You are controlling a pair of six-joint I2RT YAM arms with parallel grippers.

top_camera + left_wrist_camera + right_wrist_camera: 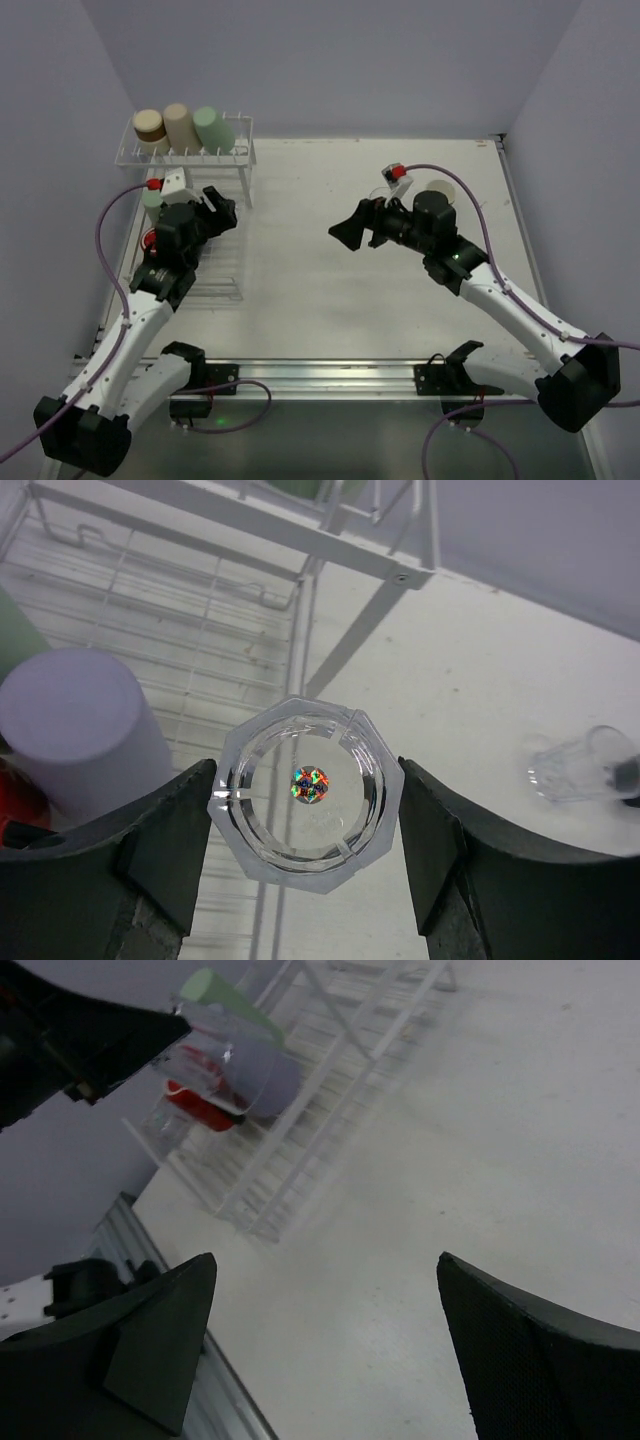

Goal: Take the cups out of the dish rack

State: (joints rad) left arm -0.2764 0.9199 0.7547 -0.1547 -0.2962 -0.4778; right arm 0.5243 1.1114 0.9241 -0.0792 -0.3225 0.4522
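The white dish rack (222, 282) stands at the left. Its raised shelf holds a tan-brown cup (149, 124), a beige cup (181, 124) and a pale green cup (213, 127). My left gripper (218, 212) is shut on a clear glass cup (305, 792), seen from its base and held over the rack's right edge (300, 630). On the rack base beside it are a purple cup (80, 740), a red cup (14, 802) and a green cup (10, 630). My right gripper (346, 232) is open and empty over the table's middle (325, 1340).
A second clear glass (575, 765) is on the table to the right, by the right arm (384, 190). A cup with a cream inside (441, 190) stands half hidden behind that arm. Purple walls close in the back and both sides. A metal rail (320, 372) runs along the near edge.
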